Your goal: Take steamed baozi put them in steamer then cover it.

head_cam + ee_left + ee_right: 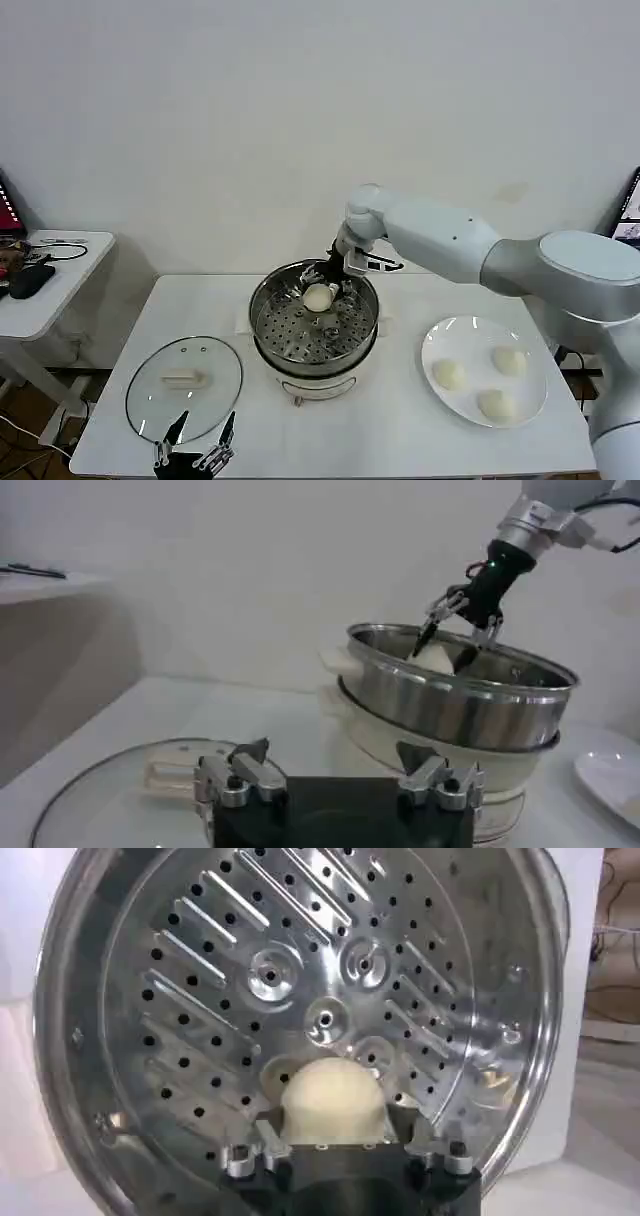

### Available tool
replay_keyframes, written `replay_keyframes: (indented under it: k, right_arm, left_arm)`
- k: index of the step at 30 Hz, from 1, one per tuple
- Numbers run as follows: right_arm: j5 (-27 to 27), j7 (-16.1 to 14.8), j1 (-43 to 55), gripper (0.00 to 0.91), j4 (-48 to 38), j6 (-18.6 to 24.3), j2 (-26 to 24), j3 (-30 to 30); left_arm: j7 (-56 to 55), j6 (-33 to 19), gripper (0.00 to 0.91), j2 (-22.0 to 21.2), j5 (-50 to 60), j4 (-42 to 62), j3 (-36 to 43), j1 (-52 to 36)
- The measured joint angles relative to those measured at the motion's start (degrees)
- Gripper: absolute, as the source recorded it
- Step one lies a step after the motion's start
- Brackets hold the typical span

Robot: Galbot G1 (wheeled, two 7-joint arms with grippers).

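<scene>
While your right gripper (pixel 322 290) hangs inside the steamer (pixel 300 335), toward its far wall, its jaws stand open around one baozi (pixel 318 298) on the perforated floor. Three more baozi wait on the plate (pixel 440 345) right of the steamer. Your left gripper (pixel 193 447) idles with jaws spread beside the cover (pixel 150 385), left of the steamer.

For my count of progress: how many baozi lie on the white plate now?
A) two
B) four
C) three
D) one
C: three baozi lie on the white plate; the fourth is between the right gripper's fingers inside the steamer.
</scene>
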Motion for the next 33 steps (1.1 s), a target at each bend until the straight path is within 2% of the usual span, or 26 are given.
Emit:
replay_keyframes:
  k: [6, 10, 25, 33]
  right_arm:
    - [1.38, 0.42, 1.37, 0.907, 1.35, -0.74, -1.22, -0.57]
    - [4.52, 0.1, 3.4, 0.907, 3.47, -3.28, -2.75, -2.16]
    - [25.07, -1.1, 13.0, 0.907, 15.94, -22.76, -12.49, -11.87]
    - [35.48, -2.57, 18.21, 0.907, 21.58, -31.22, -18.18, -17.5]
  left_arm:
    - [0.02, 0.01, 0.907, -0.13, 0.12, -0.02, 0.2, 0.14]
    - [0.02, 0.0, 0.907, -0.22, 0.15, -0.08, 0.19, 0.25]
    - [0.01, 0.37, 0.907, -0.2, 0.18, -0.64, 1.18, 0.26]
    - [0.0, 0.23, 0.907, -0.32, 0.19, -0.44, 1.32, -0.25]
